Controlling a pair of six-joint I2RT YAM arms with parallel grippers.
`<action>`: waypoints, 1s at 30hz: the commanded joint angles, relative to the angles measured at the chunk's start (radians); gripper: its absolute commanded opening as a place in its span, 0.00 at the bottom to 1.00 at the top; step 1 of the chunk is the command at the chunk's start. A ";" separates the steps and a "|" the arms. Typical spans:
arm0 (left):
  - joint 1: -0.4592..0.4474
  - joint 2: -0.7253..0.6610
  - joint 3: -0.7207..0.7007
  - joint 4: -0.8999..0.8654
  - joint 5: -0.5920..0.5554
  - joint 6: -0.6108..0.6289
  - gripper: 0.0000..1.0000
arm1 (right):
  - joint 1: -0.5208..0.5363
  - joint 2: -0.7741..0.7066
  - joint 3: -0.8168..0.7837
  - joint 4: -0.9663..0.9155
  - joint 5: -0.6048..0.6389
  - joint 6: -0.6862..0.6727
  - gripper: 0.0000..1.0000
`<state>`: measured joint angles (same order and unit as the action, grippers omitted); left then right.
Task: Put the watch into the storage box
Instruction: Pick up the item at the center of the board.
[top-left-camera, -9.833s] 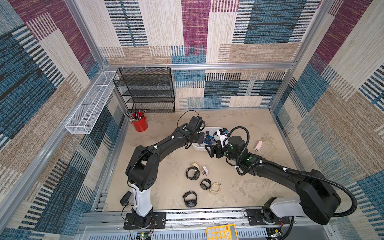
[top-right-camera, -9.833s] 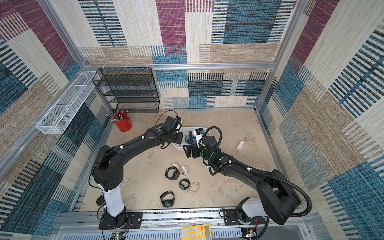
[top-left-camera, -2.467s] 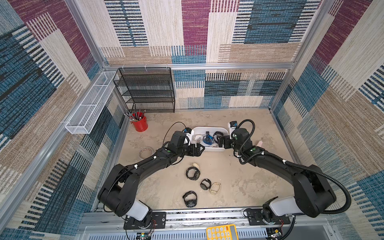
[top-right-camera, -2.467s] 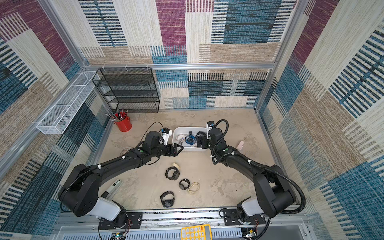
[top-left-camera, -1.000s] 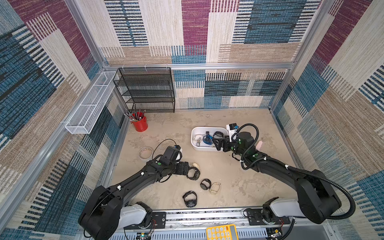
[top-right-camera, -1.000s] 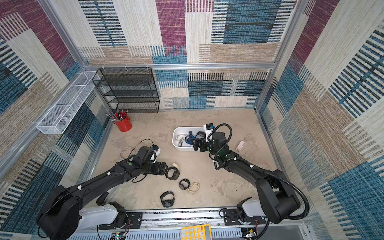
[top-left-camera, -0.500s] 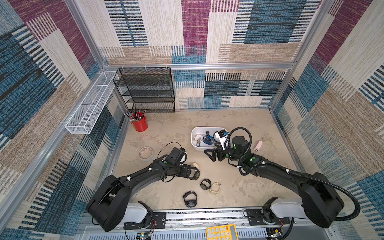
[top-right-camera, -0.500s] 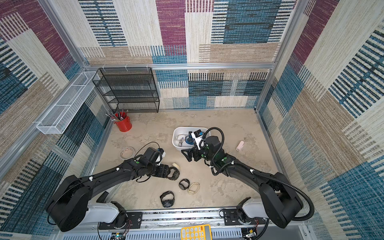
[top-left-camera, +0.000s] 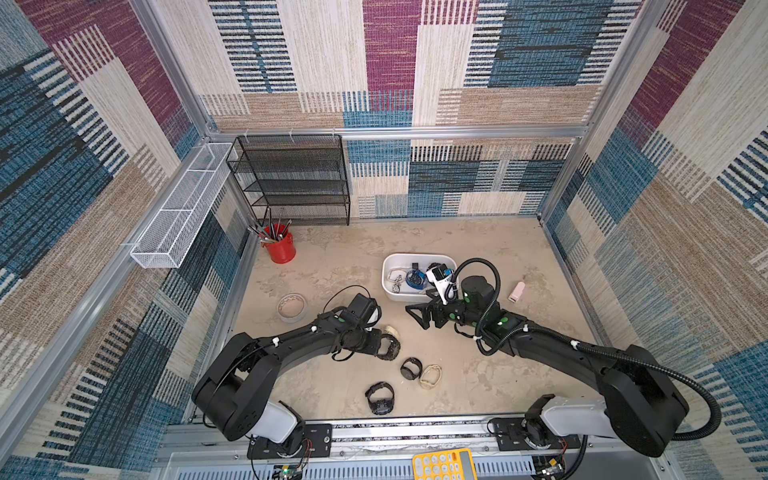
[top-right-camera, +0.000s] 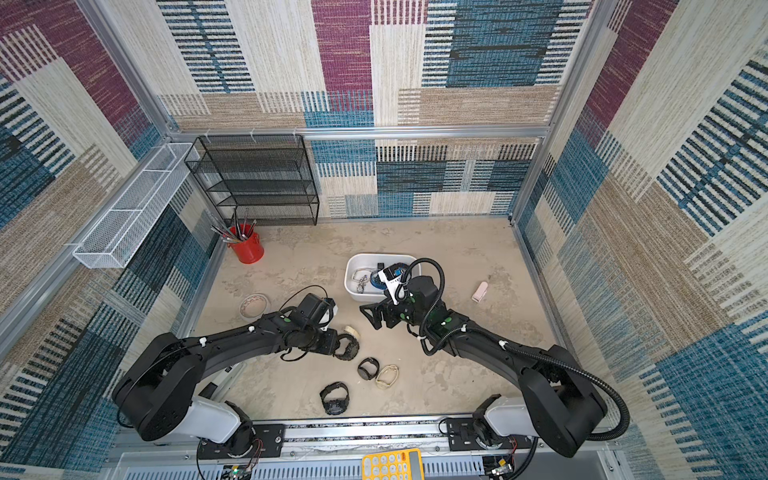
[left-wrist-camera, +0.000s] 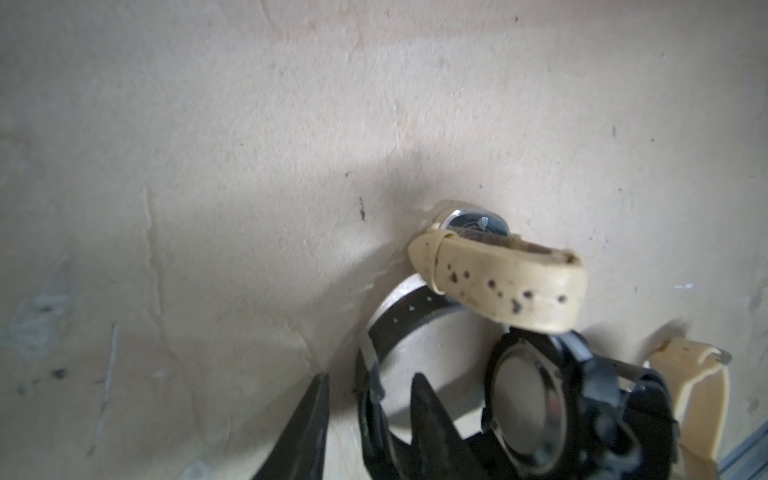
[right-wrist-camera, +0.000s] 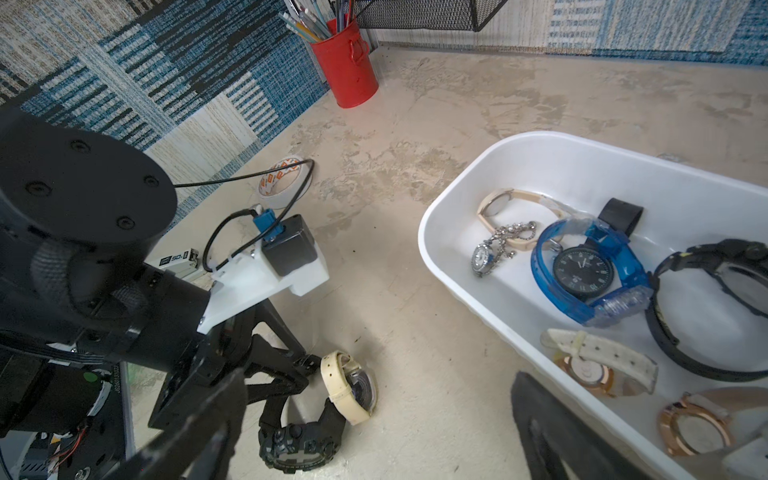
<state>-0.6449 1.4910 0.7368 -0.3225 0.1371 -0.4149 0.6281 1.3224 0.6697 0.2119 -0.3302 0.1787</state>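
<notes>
The white storage box (top-left-camera: 388, 266) (right-wrist-camera: 432, 232) stands at the middle back and holds several watches. A chunky black watch (top-left-camera: 388, 348) (left-wrist-camera: 523, 407) (right-wrist-camera: 297, 444) lies on the table in front of it, and a cream-strapped watch (top-left-camera: 390, 331) (left-wrist-camera: 498, 286) leans on it. My left gripper (top-left-camera: 380, 345) (left-wrist-camera: 370, 415) is down at the black watch. Its jaws stand narrow on either side of the black strap, with a gap still showing beside the strap. My right gripper (top-left-camera: 419, 318) (right-wrist-camera: 374, 432) hovers wide open and empty between the box and that watch.
Three more watches (top-left-camera: 411, 368) lie near the front. A tape roll (top-left-camera: 292, 307) lies to the left, and a red pen cup (top-left-camera: 279, 245), a black mesh shelf (top-left-camera: 295, 183) and a white wire tray (top-left-camera: 178, 208) are at the back left. A pink object (top-left-camera: 516, 291) lies at the right.
My left gripper has slid right onto the black watch and narrowed its jaws round the strap. My right gripper has drawn back from the box toward the table's middle, staying open.
</notes>
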 joint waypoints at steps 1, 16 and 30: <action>-0.002 0.002 0.009 -0.006 -0.006 0.013 0.27 | 0.008 0.009 0.002 0.015 -0.009 0.000 1.00; -0.003 -0.046 0.035 -0.037 -0.013 0.021 0.00 | 0.028 0.045 0.015 0.042 -0.010 0.026 1.00; -0.003 -0.094 0.123 -0.046 -0.077 0.069 0.00 | 0.029 0.039 0.003 0.057 0.006 0.046 1.00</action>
<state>-0.6468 1.3949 0.8421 -0.3729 0.0822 -0.3820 0.6559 1.3674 0.6758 0.2379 -0.3309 0.2127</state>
